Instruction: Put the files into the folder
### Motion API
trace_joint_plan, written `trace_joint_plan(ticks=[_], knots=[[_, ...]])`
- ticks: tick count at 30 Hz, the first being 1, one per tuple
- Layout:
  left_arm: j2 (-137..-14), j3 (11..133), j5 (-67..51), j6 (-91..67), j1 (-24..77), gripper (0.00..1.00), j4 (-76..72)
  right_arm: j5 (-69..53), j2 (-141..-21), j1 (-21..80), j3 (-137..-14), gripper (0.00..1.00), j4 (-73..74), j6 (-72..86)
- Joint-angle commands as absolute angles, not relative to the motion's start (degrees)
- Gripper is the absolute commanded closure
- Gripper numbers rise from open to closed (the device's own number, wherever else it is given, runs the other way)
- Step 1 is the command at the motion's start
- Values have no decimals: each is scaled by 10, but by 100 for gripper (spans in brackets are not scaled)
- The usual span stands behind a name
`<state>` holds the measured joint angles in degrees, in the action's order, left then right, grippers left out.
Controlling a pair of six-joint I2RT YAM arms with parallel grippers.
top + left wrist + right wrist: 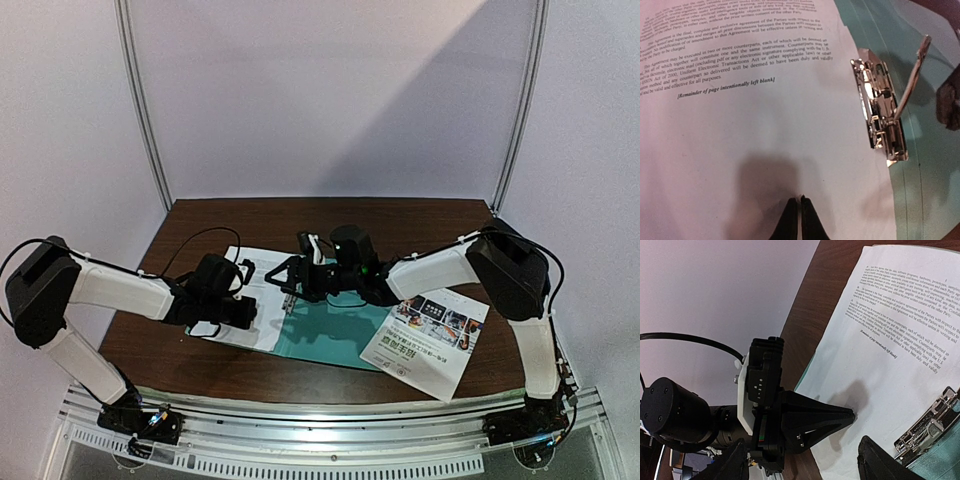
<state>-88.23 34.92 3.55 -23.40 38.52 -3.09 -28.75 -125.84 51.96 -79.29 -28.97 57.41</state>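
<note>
— Left gripper (799, 200): jaws shut, tips pressing down on the text sheet (740, 140), nothing pinched that I can see.
— And the right gripper (802, 450) gapes wide just above the clip (879, 107), holding nothing.
— The clip's lever stands raised. The text sheet lies over the left part of the teal folder (935, 165), its edge reaching the clip.
— The photo sheet (425, 340) sits to the right, overlapping the folder's right edge.
— All on a dark brown table (300, 215), with a pale wall (330, 90) behind.
</note>
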Motion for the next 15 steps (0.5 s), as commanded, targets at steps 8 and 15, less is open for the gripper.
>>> trace_joint_plan(ticks=[8,15], knots=[[-841,421,39,-192,396,73,55,-321,-1172,497,-791,26,-173,417],[-845,485,6,-131,396,60,86,-324,-1094,480,-734,25,-135,338]])
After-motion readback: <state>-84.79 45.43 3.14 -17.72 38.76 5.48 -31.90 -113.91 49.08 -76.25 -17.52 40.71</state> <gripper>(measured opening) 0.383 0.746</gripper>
